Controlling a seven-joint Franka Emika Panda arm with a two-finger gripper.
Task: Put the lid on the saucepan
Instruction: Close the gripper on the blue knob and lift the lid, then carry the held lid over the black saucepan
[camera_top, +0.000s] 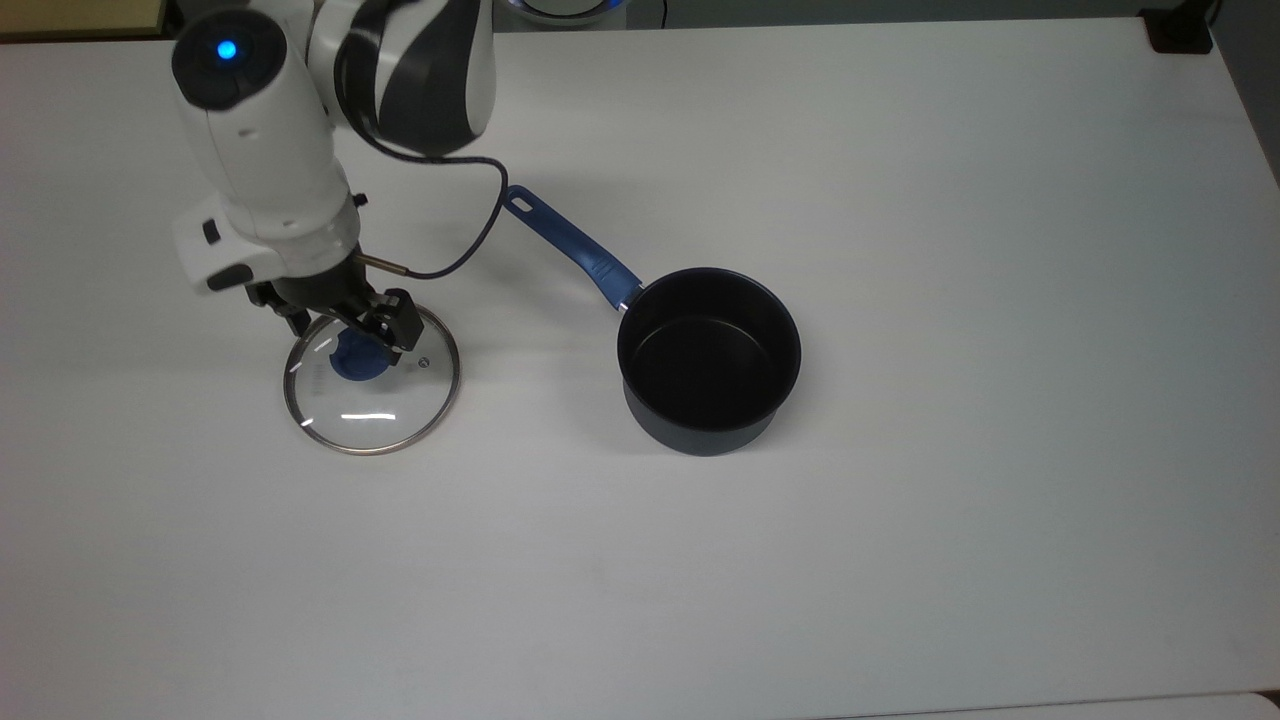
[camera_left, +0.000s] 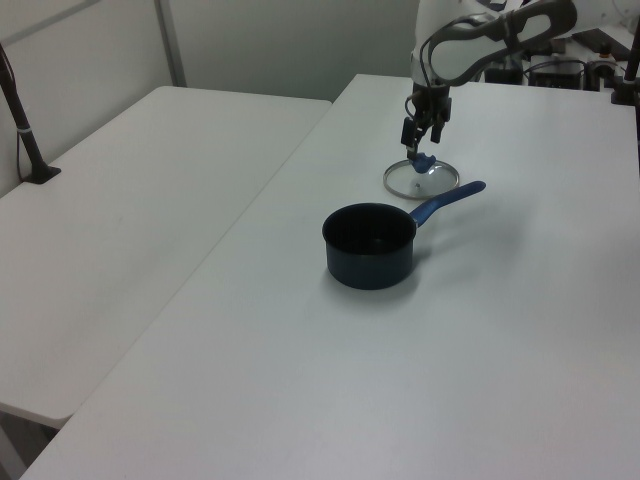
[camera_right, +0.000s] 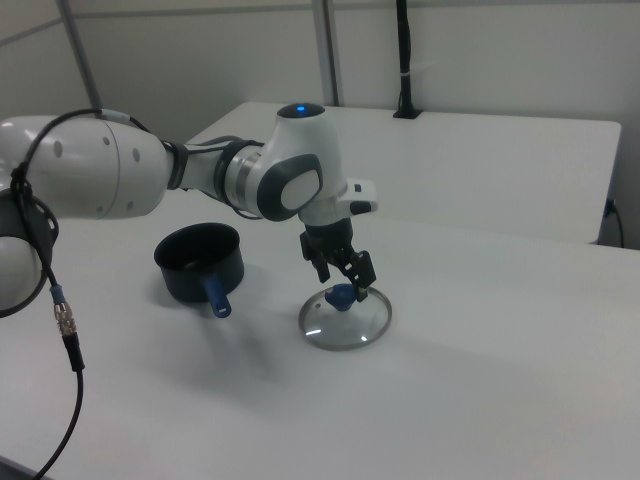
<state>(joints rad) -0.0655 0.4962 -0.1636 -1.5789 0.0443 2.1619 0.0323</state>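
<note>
The lid, clear glass with a steel rim and a blue knob, lies flat on the white table in the top view's left. My gripper hangs open just over the knob, one finger on each side of it. Nothing is held. The dark saucepan stands upright to the top view's right of the lid, empty, its blue handle pointing toward the arm. In the right view, the gripper sits directly above the lid, with the saucepan to the right view's left.
My white arm and its looping cable reach in from the top view's upper left, close to the handle's loop end. A second white table adjoins on the left view's left, with a black clamped post.
</note>
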